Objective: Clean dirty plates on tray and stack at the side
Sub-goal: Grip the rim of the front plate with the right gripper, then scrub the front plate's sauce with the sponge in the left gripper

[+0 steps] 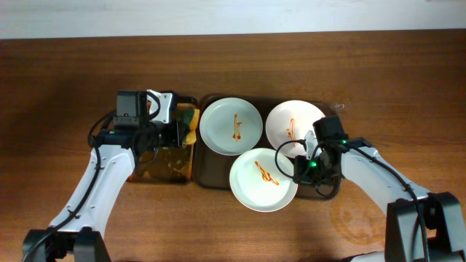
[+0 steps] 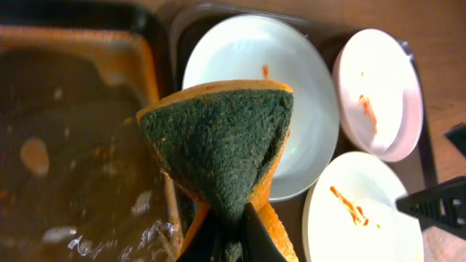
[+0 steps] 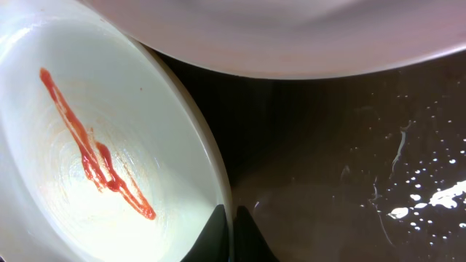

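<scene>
Three white plates with orange-red sauce squiggles lie on the dark brown tray (image 1: 212, 177): a back left plate (image 1: 231, 125), a back right plate (image 1: 291, 124) and a front plate (image 1: 262, 180) that overhangs the tray's front edge. My right gripper (image 1: 302, 166) is shut on the front plate's right rim; the right wrist view shows its fingers (image 3: 231, 220) pinching the rim of that plate (image 3: 95, 145). My left gripper (image 2: 231, 229) is shut on a green-and-orange sponge (image 2: 218, 138), held over the gap between the two trays, next to the back left plate (image 2: 291, 87).
A smaller black tray (image 1: 164, 173) with wet yellowish stains stands left of the brown tray. Water droplets dot the brown tray's floor (image 3: 349, 167). Brown wood-grain tabletop (image 1: 408, 80) surrounds both trays.
</scene>
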